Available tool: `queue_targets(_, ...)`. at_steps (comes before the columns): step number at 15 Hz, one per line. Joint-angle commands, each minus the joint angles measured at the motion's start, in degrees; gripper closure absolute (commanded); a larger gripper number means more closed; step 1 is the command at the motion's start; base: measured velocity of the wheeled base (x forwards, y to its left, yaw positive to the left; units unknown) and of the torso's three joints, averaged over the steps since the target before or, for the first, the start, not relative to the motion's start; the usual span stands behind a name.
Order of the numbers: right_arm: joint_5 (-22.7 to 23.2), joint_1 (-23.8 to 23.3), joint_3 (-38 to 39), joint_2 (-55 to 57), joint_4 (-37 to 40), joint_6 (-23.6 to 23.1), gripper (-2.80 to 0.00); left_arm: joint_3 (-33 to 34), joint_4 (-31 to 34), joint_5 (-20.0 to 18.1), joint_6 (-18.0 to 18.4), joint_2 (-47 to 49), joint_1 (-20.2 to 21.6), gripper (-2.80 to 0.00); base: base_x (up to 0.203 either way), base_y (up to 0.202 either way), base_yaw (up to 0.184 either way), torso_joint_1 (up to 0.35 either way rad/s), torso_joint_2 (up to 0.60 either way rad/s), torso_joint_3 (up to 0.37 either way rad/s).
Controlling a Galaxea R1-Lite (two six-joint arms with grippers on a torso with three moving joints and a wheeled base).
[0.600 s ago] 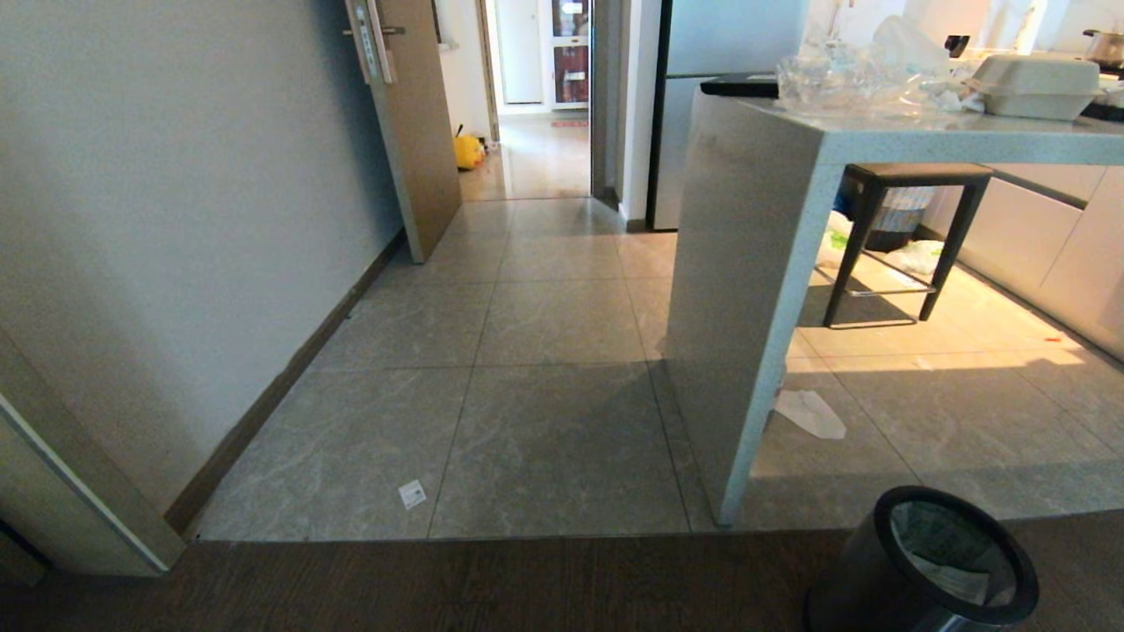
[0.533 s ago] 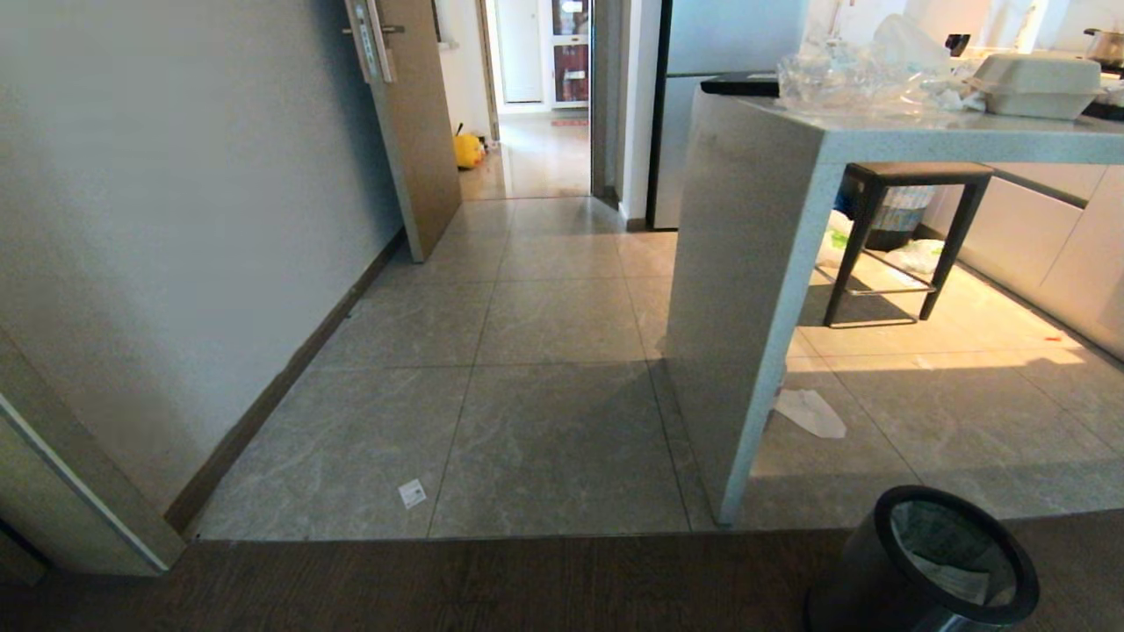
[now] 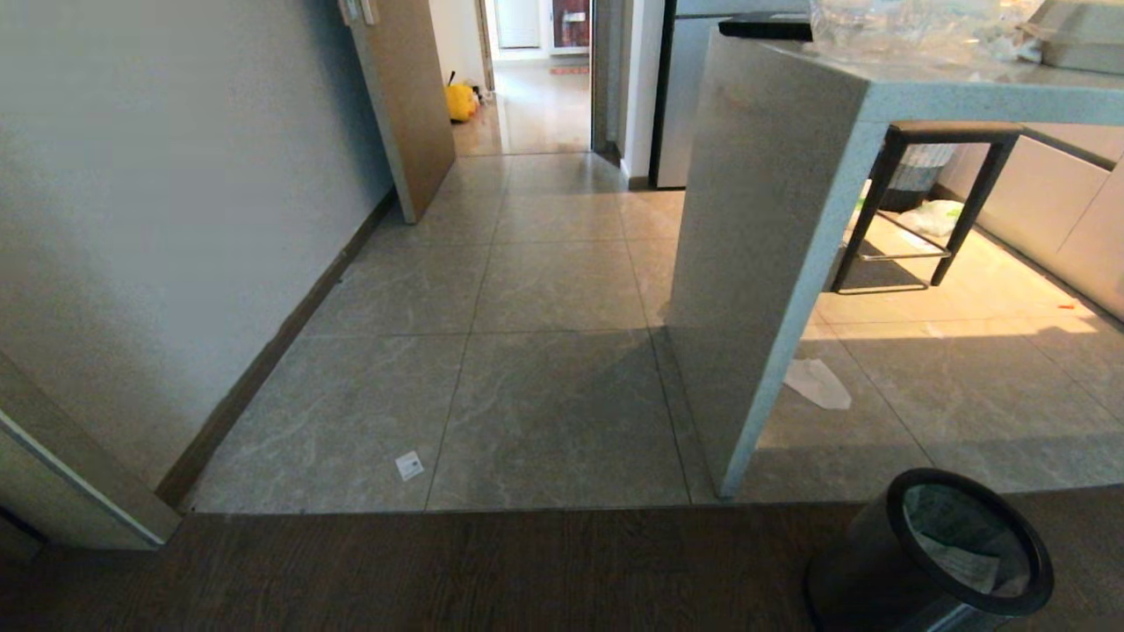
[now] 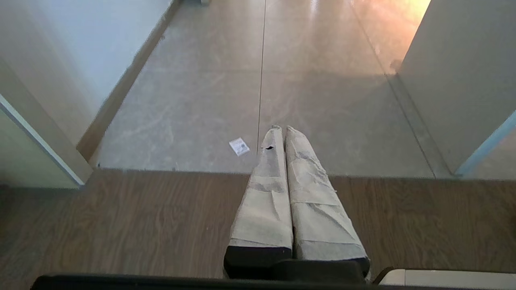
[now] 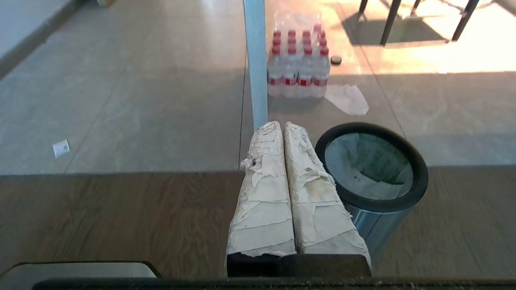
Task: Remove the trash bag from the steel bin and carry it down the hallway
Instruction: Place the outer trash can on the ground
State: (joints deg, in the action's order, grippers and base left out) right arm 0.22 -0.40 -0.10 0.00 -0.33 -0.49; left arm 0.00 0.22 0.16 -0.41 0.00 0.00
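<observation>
The trash bag (image 5: 369, 171) lies inside the steel bin (image 5: 373, 203), its thin whitish plastic with green print lining the opening under the thick black rim, and the bin stands upright on the dark wood floor (image 3: 439, 570) just short of the seam where the grey tiles begin. In the head view the steel bin (image 3: 887, 588) sits at the lower right, near the foot of the pale stone desk (image 3: 764, 263), whose end panel comes down to the tiles. Behind that panel, in the right wrist view, a wrapped pack of water bottles (image 5: 298, 66) with red caps stands on the tiles, with a crumpled white sheet (image 5: 347, 99) beside it. The right tool (image 5: 282, 129) hangs just beside the bin's rim, its two tape-wrapped fingers pressed together and gripping nothing. The left tool (image 4: 281, 131) is likewise closed and empty, poised over the floor seam, close to a small white paper slip (image 4: 239, 146) on the tiles. The hallway (image 3: 527, 263) runs ahead between a plain wall and the desk, past an open wooden door (image 3: 408, 96), with a yellow object (image 3: 459, 101) far down it. A black stool (image 3: 931, 202) stands under the desk.
</observation>
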Motion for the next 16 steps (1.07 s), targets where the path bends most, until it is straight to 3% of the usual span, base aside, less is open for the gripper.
queue_targets(1,0.0,0.0,0.0,0.0,0.0,0.0,0.0,0.0,0.0,0.1,0.0,0.0,0.0,0.0,0.0,0.0,0.0,0.004,0.0,-0.207)
queue_targets(16,0.0,0.0,0.0,-0.1,0.0,0.0,0.0,0.0,0.0,0.1,-0.1,0.0,0.0,0.0,0.0,0.0,0.0,0.005,0.0,-0.198)
